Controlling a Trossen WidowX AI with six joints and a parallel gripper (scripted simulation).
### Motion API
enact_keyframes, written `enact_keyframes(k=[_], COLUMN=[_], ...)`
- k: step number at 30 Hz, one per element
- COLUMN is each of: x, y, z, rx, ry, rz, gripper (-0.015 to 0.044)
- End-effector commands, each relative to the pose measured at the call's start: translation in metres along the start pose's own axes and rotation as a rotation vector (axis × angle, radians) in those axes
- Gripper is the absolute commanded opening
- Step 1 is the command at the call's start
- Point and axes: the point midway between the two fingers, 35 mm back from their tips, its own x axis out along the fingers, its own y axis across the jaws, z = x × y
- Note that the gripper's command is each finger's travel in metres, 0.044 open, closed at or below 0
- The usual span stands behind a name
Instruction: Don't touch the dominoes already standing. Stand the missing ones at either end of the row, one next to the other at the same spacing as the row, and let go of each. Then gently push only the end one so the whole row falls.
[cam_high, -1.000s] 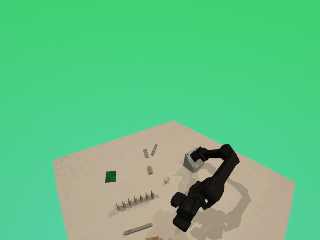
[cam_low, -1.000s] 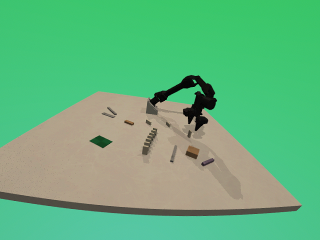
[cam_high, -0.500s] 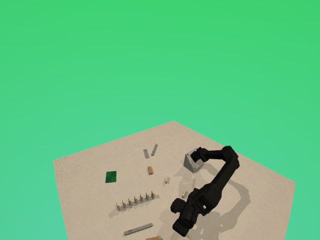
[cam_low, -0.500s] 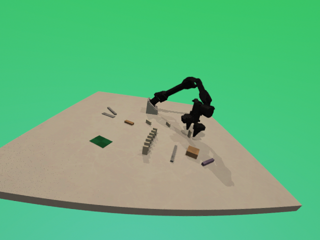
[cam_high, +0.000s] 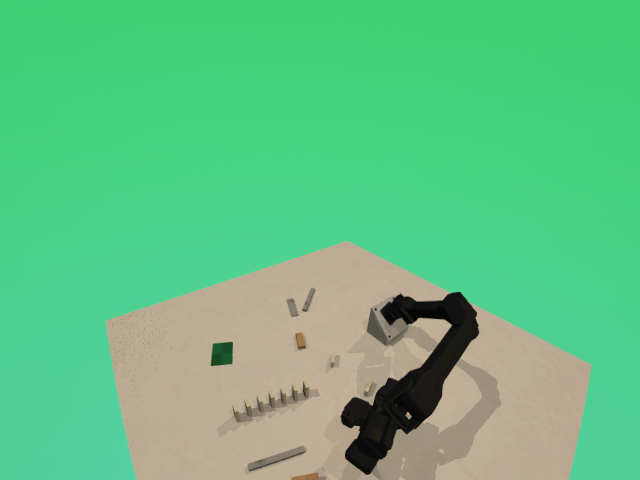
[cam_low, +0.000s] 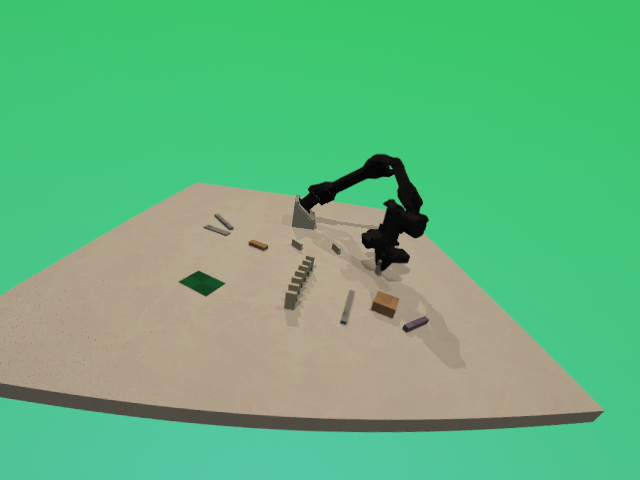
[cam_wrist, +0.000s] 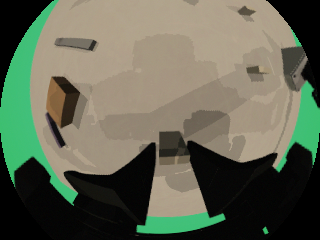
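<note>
Fingers around a loose domino, away from the row.
The gripper (cam_high: 364, 436) (cam_low: 381, 266) (cam_wrist: 171, 146) is partly closed, the domino (cam_low: 378, 267) (cam_wrist: 172, 142) between its fingertips; whether both press it, I cannot tell. Best to centre it, squeeze evenly, then lift straight up before turning, keeping it level and well wide of the standing row (cam_high: 271, 399) (cam_low: 291, 300).

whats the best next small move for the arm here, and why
Probably finish closing the end effector before lifting: in the wrist view, its fingers flank the loose domino, with a narrow gap seemingly remaining on the left.
</note>
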Motion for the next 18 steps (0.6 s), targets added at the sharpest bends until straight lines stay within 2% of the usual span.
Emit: enact_keyframes(k=[1,10,12,18], x=[0.001,-0.001,-0.02,-0.113], y=[0.0,0.0,0.004,0.003], z=[0.0,0.001,0.001,0.001], rx=[0.002,0.003,0.016,0.079], ry=[-0.005,-0.005,-0.005,0.002], rz=[-0.001,0.0,0.006,0.041], gripper=[0.0107,0.0107,0.0107,0.0107])
